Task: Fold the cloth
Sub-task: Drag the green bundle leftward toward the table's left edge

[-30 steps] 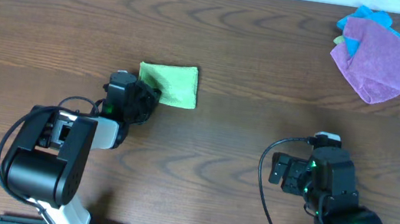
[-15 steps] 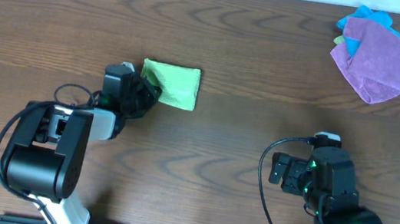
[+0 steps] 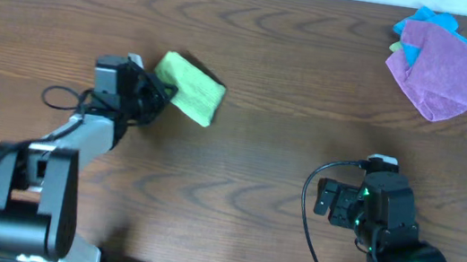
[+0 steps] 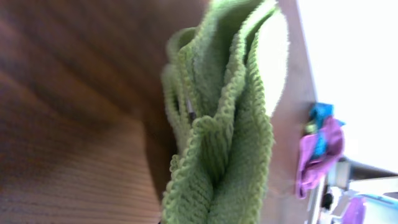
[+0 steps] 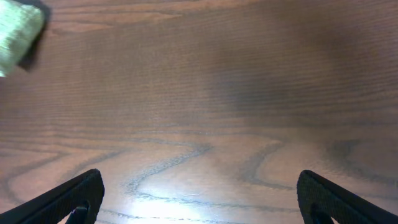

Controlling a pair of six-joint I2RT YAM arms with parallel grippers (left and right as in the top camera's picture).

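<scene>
- The green cloth is seen left of centre in the far half of the wooden surface. It is folded into a compact pad and turned at an angle to the surface edges.
- Its left end is taken by the left pincer, which is clamped onto that end as far as the overhead view shows.
- A dark shadow is cast along the far edge of the pad, so it appears to be raised off the wood at least in part. Whether its near right corner is touching cannot be told.
- In the left wrist view the green cloth fills the middle of the frame. Several knitted layers are stacked, with looped fold edges turned toward the camera. The fingers are hidden there by the fabric.
- The right pincer is located near the front right of the surface, well apart from the green cloth and pointed left.
- In the right wrist view the right pincer is spread wide. The black fingertips are seen at the bottom corners with only bare wood between them, and nothing is held.
- The green cloth is caught in the top left corner of that view, with a shadow beside it.
- A purple cloth is bunched at the far right corner, laid over a blue cloth. Both are well apart from either arm.
- The same pile is shown small in the left wrist view: purple cloth, blue cloth.
</scene>
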